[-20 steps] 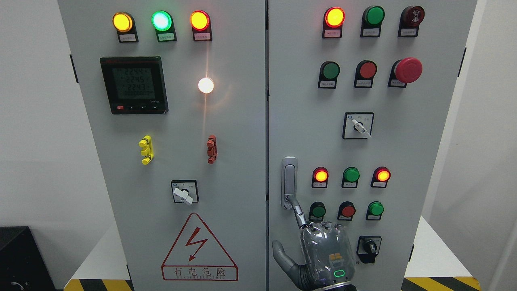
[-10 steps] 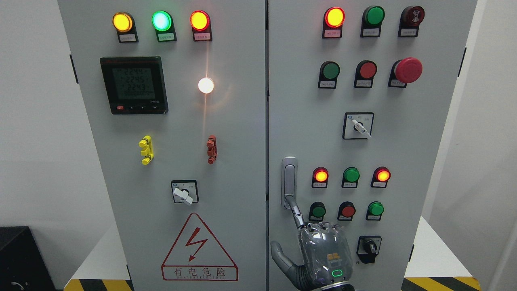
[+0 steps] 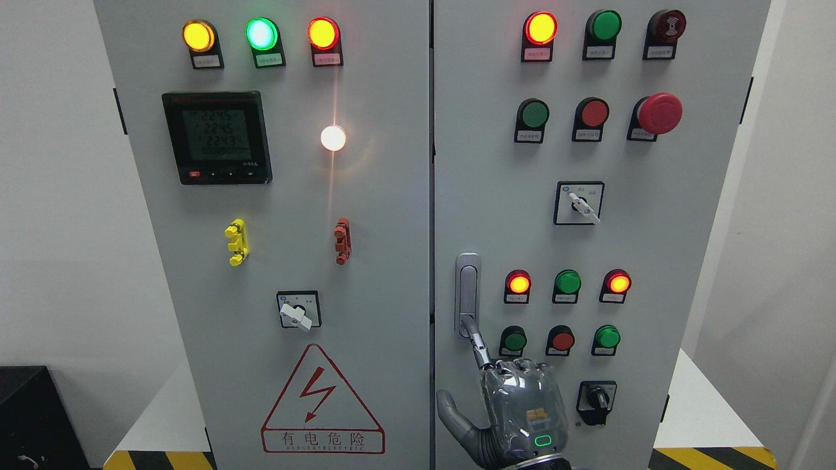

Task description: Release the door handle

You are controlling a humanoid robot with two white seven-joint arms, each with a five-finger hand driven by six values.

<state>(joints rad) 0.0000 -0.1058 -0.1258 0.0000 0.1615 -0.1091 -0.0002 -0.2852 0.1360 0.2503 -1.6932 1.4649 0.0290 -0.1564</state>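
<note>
Door handle (image 3: 467, 294) sits upright low on the left edge of the right cabinet door (image 3: 653, 248), silver and flush in its plate. One extended finger (image 3: 479, 343) of the right hand (image 3: 516, 408) touches its bottom end; the other fingers curl in at the knuckles and the thumb sticks out left, gripping nothing. Just right glow small red lamps beside unlit green ones (image 3: 567, 283).

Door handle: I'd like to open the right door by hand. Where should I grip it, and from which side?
Grip the door handle at its lower end, coming from below and in front. It is a slim upright lever lying flush in its plate, and the right hand's finger already touches there.
</note>
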